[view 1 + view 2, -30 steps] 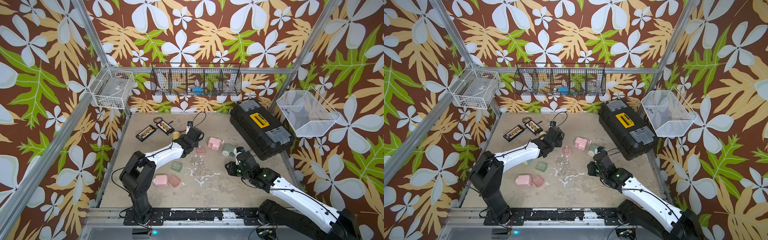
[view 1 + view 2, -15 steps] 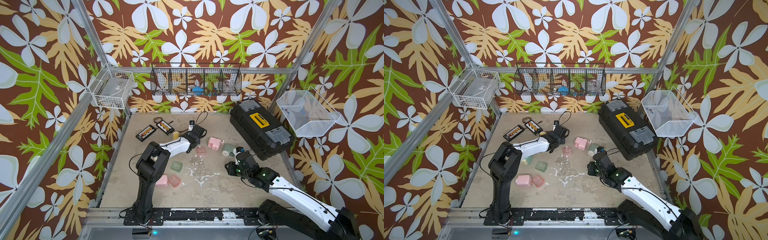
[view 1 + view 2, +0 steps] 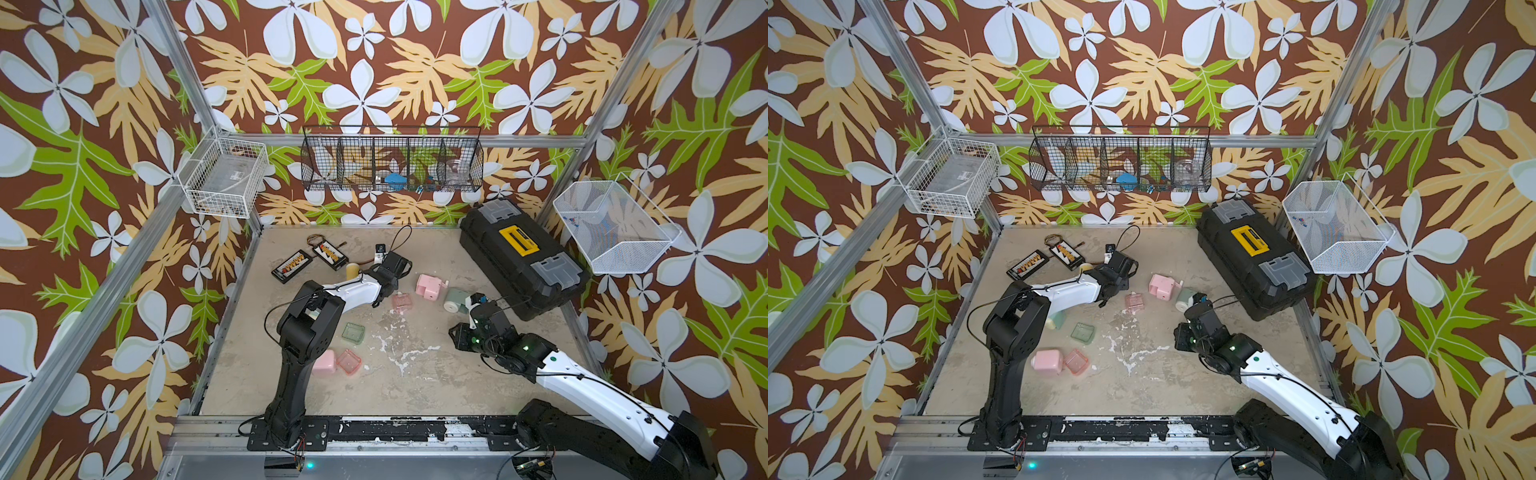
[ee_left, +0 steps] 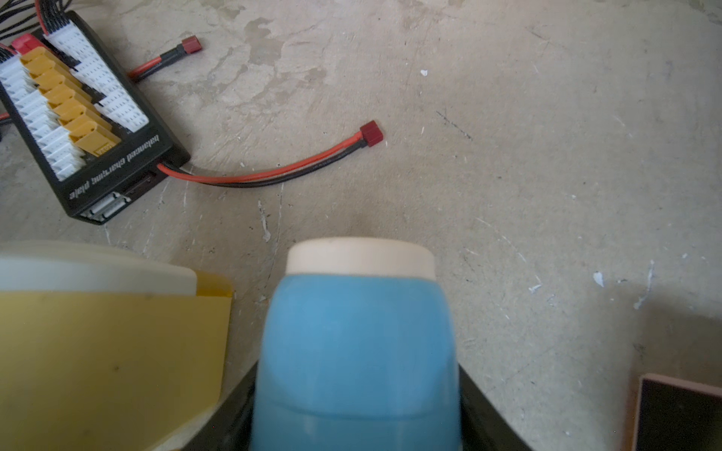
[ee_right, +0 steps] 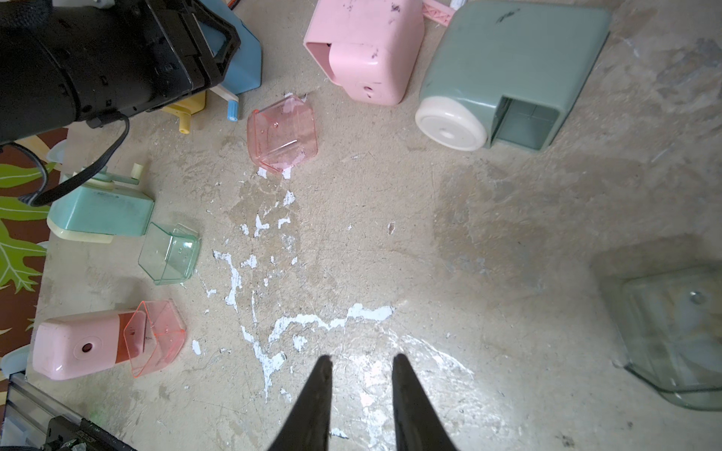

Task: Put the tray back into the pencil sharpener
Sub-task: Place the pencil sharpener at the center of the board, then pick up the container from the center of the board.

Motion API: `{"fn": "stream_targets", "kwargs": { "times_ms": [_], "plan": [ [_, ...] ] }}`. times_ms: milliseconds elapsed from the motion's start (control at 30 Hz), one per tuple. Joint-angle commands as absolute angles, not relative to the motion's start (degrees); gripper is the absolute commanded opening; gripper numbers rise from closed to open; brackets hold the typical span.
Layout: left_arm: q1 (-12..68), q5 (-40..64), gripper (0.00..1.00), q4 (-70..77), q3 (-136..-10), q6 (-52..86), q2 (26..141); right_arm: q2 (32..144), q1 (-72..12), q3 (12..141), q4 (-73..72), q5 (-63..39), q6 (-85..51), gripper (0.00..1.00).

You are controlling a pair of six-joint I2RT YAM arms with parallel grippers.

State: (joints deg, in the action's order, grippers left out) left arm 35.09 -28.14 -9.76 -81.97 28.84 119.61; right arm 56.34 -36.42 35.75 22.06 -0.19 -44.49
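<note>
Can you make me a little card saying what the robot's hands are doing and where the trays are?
left gripper: jaws closed on the blue pencil sharpener
right gripper: jaws a little apart, holding nothing
loose trays on the table: pink tray, green tray, clear tray
sharpeners with an empty slot: pink pencil sharpener, grey-green pencil sharpener

— Which sharpener do we have in hand?
— The blue sharpener (image 4: 355, 343), white-capped, clamped between the left fingers (image 4: 484, 414).
— And the others on the tabletop?
— Right of centre in both top views we see the grey-green sharpener (image 3: 455, 300), its slot empty, just beside a pink sharpener (image 3: 429, 286). A pink tray (image 3: 402, 302) lies loose just left of them. A green tray (image 3: 353, 333) lies further lower left.
</note>
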Motion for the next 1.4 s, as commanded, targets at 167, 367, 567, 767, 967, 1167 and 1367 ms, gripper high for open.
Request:
{"fn": "stream_targets", "kwargs": {
  "times_ms": [167, 367, 567, 767, 967, 1167, 1367],
  "plan": [
    [34.92, -27.66, 0.75, -10.02, -81.74, 28.92, 118.74, 56.16, -36.38, 36.01, 21.18, -0.18, -44.0, 0.29],
    [34.98, -28.21, 0.84, -9.98, -82.05, 27.3, 116.64, 56.4, -36.37, 36.02, 20.93, -0.43, -43.97, 0.29],
    [34.98, -27.06, 0.84, -9.8, -80.93, 27.5, 110.27, 56.69, -36.37, 36.68, 21.33, 0.06, -43.74, 0.3],
    [34.98, -21.81, 0.77, -5.29, -72.9, 26.32, 94.9, 59.05, -36.11, 38.6, 22.23, 0.79, -42.31, 0.3],
    [34.98, -16.03, 0.74, -2.57, -59.9, 24.8, 79.43, 65.44, -35.88, 42.94, 21.71, -0.82, -39.23, 0.3],
    [34.89, -16.09, 0.73, -6.72, -52.56, 25.05, 69.18, 74.25, -35.95, 49.86, 22.48, -3.28, -33.34, 0.32],
    [34.89, -18.61, 0.72, -11.34, -49.15, 27.01, 62.91, 82.55, -37.92, 57.37, 24.95, -4.5, -29.01, 0.35]
  ]
}}
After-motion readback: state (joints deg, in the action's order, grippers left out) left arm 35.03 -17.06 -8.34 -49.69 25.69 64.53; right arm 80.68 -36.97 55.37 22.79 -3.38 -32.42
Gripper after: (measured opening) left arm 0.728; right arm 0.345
